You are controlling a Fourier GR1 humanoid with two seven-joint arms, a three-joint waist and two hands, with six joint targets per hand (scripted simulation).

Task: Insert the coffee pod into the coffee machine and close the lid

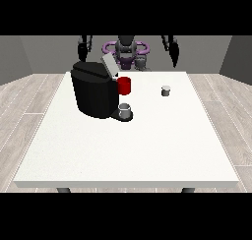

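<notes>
Front view, one moment. Robot stood small at top centre of the frame, behind the white bench.

Coffee machine: black, bulky, left of centre in the upper half of the bench. Its lid stood raised, a grey flap tilted up and back at the machine's upper right corner. So the machine was open and ready to take a pod.

Coffee pod: small grey cylinder, upright on the bench, right of centre, well apart from the machine. Nothing touched it.

Other items: a red cup just beside the machine's right flank; a grey cup on the machine's drip base, lower right of the body.

Hands: the hand at the view's left hung near the top of the frame, above and behind the machine. The hand at the view's right hung likewise at upper right, behind the bench's far edge. Both were off the bench and neither carried anything; whether the fingers were straight or curled could not be told.

Progress, as judged: nothing of the task done. Pod not picked up, not inserted; lid still up. All left: reach the pod, grasp it, carry it leftward to the open top, seat it, then push the lid down.
</notes>
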